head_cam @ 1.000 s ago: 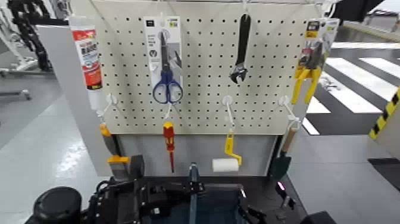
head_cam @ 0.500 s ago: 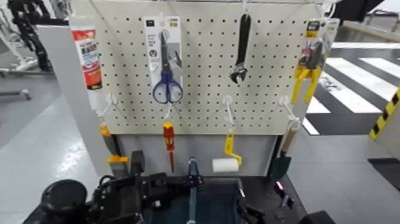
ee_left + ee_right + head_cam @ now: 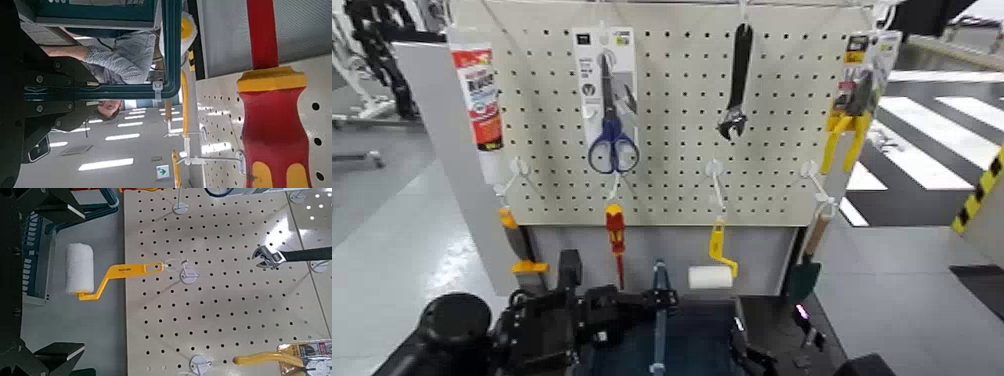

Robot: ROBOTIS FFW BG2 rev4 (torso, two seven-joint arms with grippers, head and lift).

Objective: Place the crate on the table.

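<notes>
You have the dark blue-grey rectangular plastic crate low in front of the cream pegboard, over the near edge of the black tabletop; whether it rests there I cannot tell. Treat it as stiff, fairly light and smooth-walled, likely slippery; its thick rim and the thin upright centre handle bar are your best holds. The left gripper sits at the crate's centre handle bar, below the red-and-yellow screwdriver. The right gripper hangs at the right rim, below the white paint roller. I cannot tell how either set of fingers stands.
</notes>
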